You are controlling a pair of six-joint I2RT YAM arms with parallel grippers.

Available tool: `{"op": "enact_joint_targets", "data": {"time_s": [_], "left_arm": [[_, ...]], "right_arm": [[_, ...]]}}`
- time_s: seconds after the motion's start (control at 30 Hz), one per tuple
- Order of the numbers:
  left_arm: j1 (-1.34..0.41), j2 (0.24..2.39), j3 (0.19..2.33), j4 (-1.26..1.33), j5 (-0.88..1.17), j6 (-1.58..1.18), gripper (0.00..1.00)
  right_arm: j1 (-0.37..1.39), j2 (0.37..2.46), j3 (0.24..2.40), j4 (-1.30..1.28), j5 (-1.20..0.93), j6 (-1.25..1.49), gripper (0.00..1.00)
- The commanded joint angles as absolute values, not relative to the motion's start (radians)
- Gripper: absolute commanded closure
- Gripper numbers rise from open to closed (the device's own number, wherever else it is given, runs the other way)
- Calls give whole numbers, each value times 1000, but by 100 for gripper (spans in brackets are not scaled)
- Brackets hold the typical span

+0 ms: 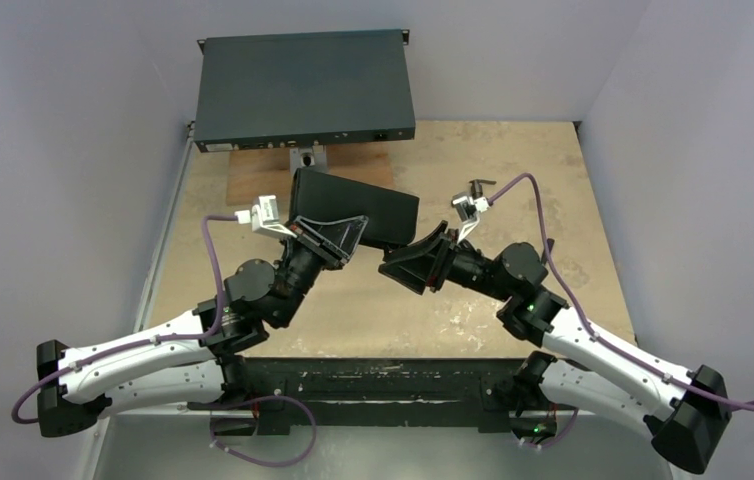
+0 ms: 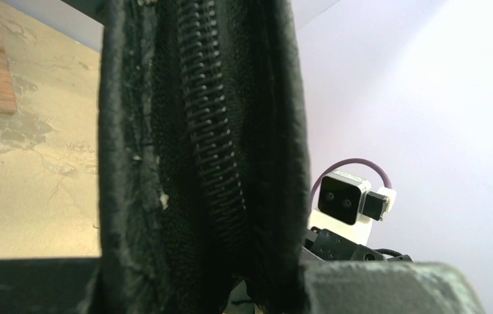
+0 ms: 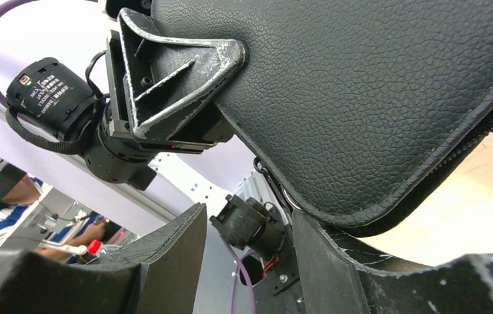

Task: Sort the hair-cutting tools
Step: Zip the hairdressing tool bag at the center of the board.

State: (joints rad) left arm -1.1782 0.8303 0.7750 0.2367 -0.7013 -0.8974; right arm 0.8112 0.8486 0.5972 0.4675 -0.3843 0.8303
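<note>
A black leather zip pouch (image 1: 358,207) hangs above the table's middle. My left gripper (image 1: 338,240) is shut on its near left edge. In the left wrist view the pouch's zip edge (image 2: 211,150) stands upright between my fingers, with the gripper (image 2: 204,268) closed round it. My right gripper (image 1: 408,262) is open and empty just below the pouch's right corner. In the right wrist view its fingers (image 3: 325,261) flank a gap, with the pouch (image 3: 374,98) above and its metal zip ring (image 3: 285,194) beside the right finger. The comb, scissors and clip are out of view.
A flat black metal box (image 1: 303,90) lies at the back, with a wooden board (image 1: 253,162) and a small metal bracket (image 1: 305,157) in front of it. A small dark piece (image 1: 480,185) lies at the back right. Grey walls close in the table's sides.
</note>
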Motion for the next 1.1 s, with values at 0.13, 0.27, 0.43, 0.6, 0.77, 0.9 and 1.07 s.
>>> {"op": "enact_joint_targets", "data": {"time_s": [0.13, 0.27, 0.43, 0.6, 0.77, 0.9, 1.07], "left_arm": [[-1184, 820, 781, 318, -631, -921, 100], [-1184, 824, 775, 318, -621, -930, 100], [-1184, 823, 764, 314, -620, -942, 100], [-1184, 826, 755, 307, -623, -956, 100], [-1184, 835, 747, 307, -615, -971, 100], [-1184, 838, 746, 308, -612, -974, 100], [-1184, 830, 738, 310, -618, -973, 100]], "right_arm": [[796, 855, 609, 561, -321, 850, 58], [795, 837, 584, 604, -276, 866, 65], [793, 829, 580, 625, -255, 867, 68], [793, 812, 559, 669, -234, 874, 70], [793, 812, 556, 684, -227, 876, 79], [793, 818, 561, 684, -229, 876, 86], [793, 821, 570, 659, -234, 864, 99]]}}
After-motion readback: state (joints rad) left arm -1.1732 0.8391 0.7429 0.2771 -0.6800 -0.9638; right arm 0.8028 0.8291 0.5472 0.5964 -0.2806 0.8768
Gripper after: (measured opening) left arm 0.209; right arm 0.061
